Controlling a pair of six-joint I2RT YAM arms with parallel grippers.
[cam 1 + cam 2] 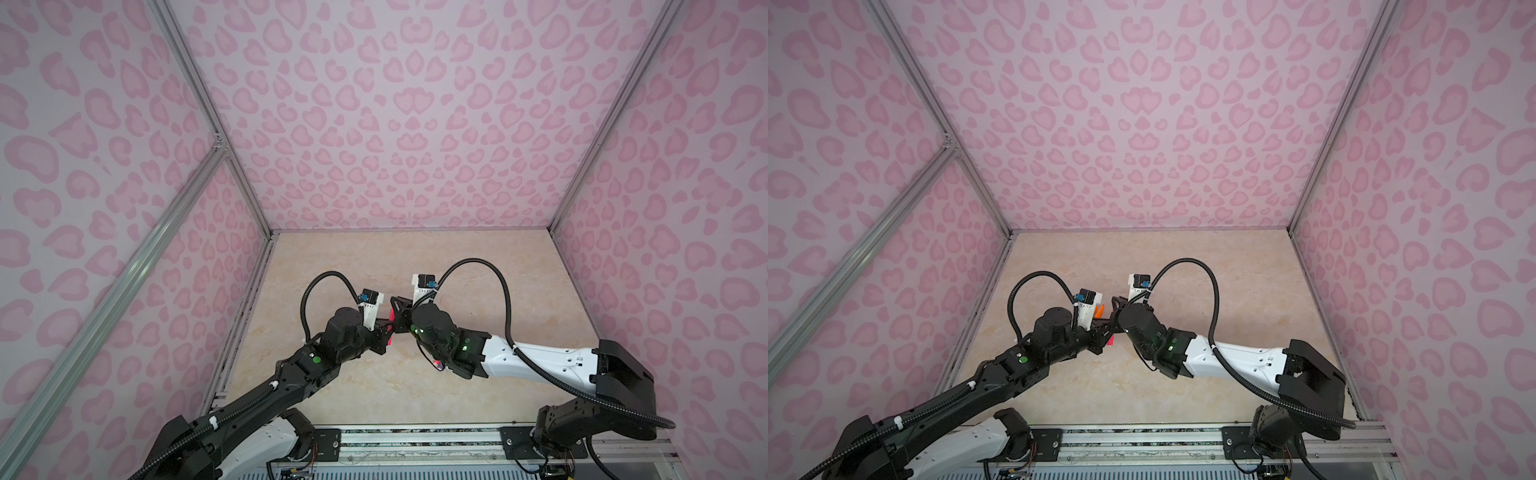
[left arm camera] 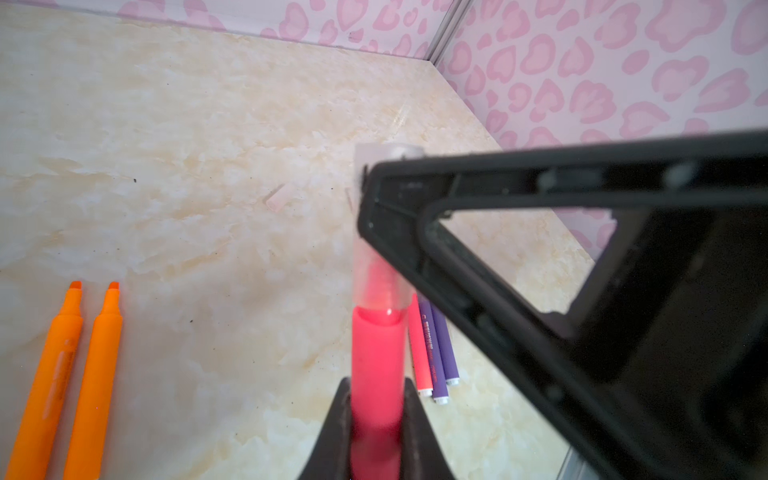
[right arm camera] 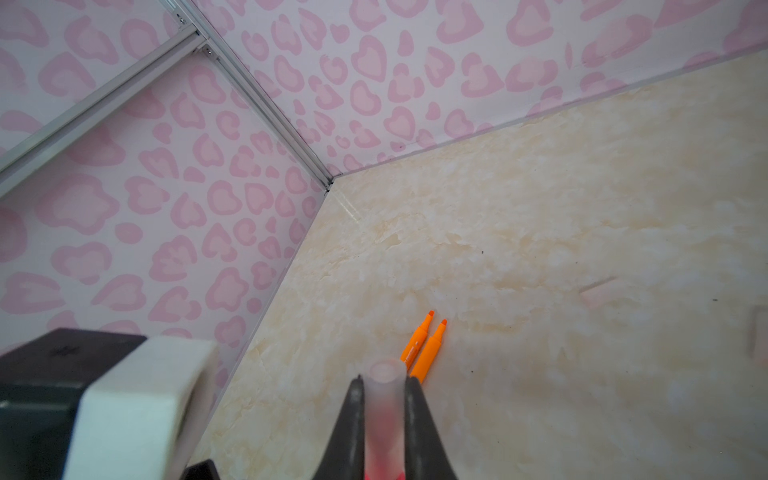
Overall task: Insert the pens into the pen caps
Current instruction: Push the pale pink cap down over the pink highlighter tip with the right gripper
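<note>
left gripper [image 2: 377, 382] pinching pink pen [image 2: 376, 345] | right gripper [image 3: 384, 380] pinching pen cap [image 3: 384, 411] | pen tip sitting inside cap | orange pens [image 2: 95, 374] lying side by side

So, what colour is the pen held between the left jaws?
Pink-red. The pen shows best in the left wrist view.
</note>
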